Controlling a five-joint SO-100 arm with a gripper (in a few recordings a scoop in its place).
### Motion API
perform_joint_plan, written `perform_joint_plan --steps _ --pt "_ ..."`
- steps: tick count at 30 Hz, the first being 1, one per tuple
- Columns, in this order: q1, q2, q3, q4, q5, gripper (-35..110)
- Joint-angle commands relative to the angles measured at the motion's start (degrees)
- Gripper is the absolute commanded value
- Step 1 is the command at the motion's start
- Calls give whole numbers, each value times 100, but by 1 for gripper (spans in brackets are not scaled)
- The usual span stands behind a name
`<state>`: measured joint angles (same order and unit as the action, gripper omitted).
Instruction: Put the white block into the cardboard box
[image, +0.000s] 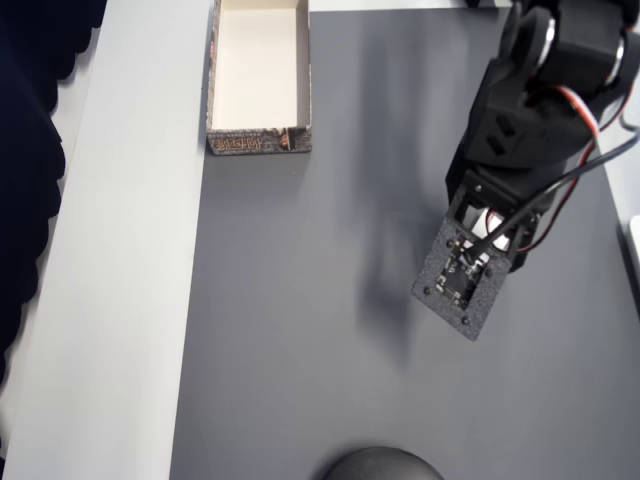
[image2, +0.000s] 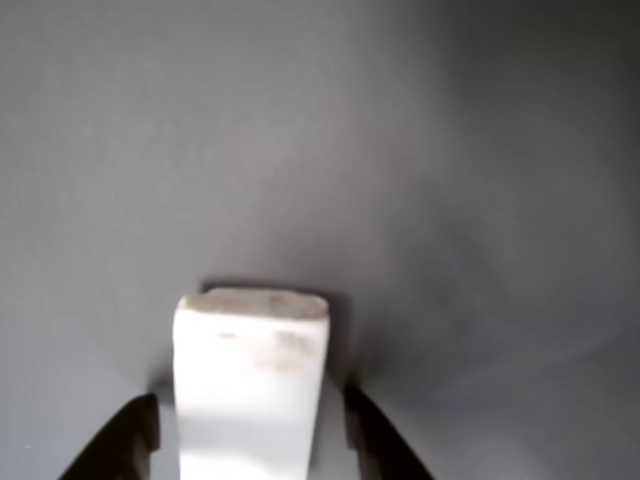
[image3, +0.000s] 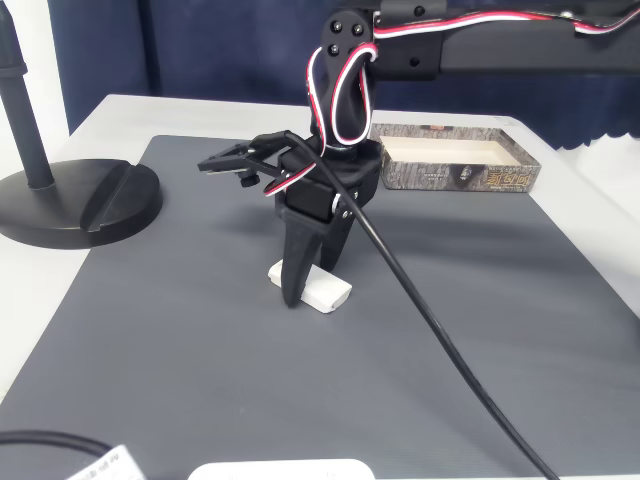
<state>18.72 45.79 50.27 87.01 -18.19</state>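
In the overhead view the white block is hidden under the black arm, and the top of the cardboard box (image: 258, 75) is cut off by the picture's edge. In the wrist view the near end of the white block (image2: 250, 390) is cut off at the bottom, and only the tips of the claw (image2: 250, 440) are seen as two dark shapes in the lower corners. In the fixed view part of the block (image3: 318, 286) is covered by the black fingers (image3: 297, 262) standing in front of it.

The block is seen lying flat on the gray mat (image3: 200, 340), right under the claw (image3: 305, 285). It lies between the two fingertips, one tip on each long side. The claw is spread just a bit wider than the block. A thin dark gap is seen at each side in the wrist view, but it cannot be told for sure if the tips are touching the block. The block is not lifted.

The box (image3: 455, 163) is kept well apart from the block, at the far edge of the mat on the bench (image3: 100, 115). Its cream inside is bare. A black round stand (image3: 70, 200) is seen at the left of the fixed view.
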Motion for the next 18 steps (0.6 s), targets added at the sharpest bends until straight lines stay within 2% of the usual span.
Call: perform_joint_plan --steps 1,18 --pt "-105 44 -396 -53 -88 25" --pt "-167 -70 -431 18 88 12"
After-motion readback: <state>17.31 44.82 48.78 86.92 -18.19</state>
